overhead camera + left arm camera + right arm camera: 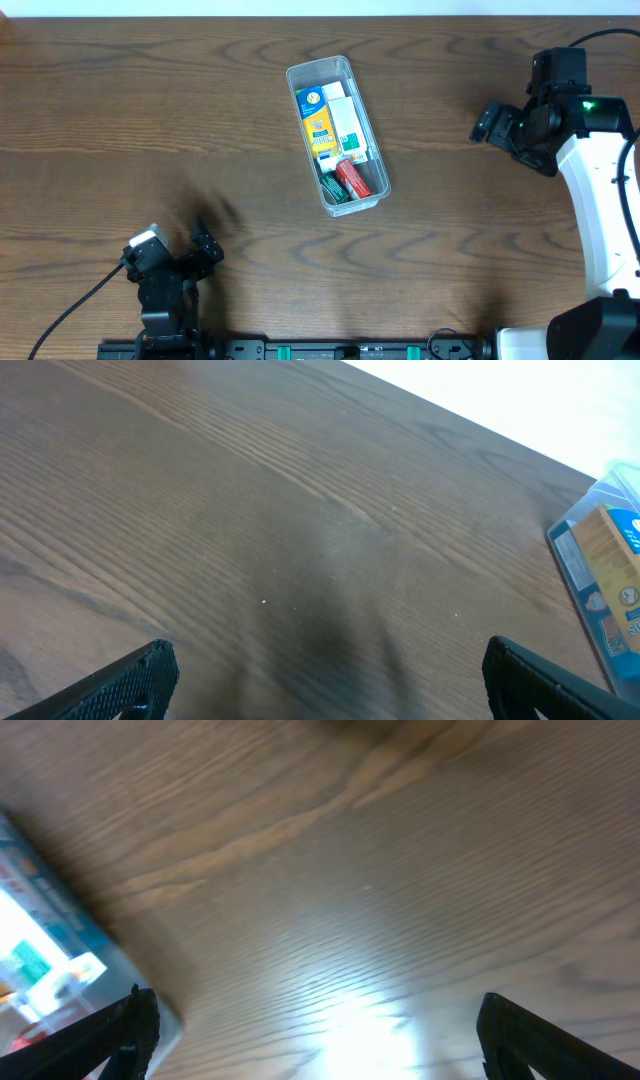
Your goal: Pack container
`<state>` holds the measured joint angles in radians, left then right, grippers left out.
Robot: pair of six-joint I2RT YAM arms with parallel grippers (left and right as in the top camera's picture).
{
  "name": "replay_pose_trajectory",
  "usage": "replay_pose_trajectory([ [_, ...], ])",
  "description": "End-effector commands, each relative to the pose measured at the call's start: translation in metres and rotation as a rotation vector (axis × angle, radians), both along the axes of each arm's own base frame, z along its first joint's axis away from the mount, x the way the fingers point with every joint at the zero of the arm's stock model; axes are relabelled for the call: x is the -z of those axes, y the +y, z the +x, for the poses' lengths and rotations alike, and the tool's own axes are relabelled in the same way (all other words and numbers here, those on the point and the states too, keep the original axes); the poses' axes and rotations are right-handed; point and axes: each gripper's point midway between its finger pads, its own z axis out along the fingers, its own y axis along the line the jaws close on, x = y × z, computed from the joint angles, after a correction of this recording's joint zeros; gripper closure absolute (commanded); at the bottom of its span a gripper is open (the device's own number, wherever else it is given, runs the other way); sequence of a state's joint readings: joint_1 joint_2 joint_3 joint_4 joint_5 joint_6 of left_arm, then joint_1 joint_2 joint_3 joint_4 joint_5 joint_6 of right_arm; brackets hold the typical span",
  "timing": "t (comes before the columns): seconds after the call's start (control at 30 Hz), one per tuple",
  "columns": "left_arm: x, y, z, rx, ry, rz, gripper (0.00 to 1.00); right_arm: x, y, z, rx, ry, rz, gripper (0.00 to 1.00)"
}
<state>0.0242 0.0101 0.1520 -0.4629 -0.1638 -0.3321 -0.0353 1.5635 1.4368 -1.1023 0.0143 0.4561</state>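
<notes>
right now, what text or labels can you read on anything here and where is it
No text can be read.
Blue and yellow box in the container: print too small overhead, blurred in the left wrist view.
White box and red box: print too small.

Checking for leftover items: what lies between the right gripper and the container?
Only bare table between the right gripper and the container; the overhead view shows it.

Clear, glossy plastic container [371, 158] sits on a dark, grained wooden table [150, 130] with soft sheen.
</notes>
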Motion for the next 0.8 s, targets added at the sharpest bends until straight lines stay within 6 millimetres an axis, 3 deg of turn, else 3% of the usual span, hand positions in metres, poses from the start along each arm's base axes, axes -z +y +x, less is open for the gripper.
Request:
replay_pose_trajectory([
  [0.0, 0.007, 0.000, 0.000, 0.005, 0.013, 0.014, 0.02, -0.020, -0.027, -0.005, -0.003, -0.043, -0.172, 0.01],
  [0.2, 0.007, 0.000, 0.000, 0.005, 0.012, 0.014, 0.02, -0.068, -0.025, -0.037, -0.052, -0.185, -0.259, 0.01],
  [0.4, 0.007, 0.000, 0.000, 0.005, 0.013, 0.014, 0.02, -0.085, -0.025, -0.061, -0.161, -0.372, -0.366, 0.01],
  [0.53, 0.007, 0.000, 0.000, 0.005, 0.013, 0.014, 0.02, -0.069, -0.021, -0.080, -0.153, -0.502, -0.352, 0.01],
  [0.77, 0.007, 0.000, 0.000, 0.005, 0.013, 0.014, 0.02, -0.012, -0.020, -0.123, -0.153, -0.543, -0.341, 0.01],
])
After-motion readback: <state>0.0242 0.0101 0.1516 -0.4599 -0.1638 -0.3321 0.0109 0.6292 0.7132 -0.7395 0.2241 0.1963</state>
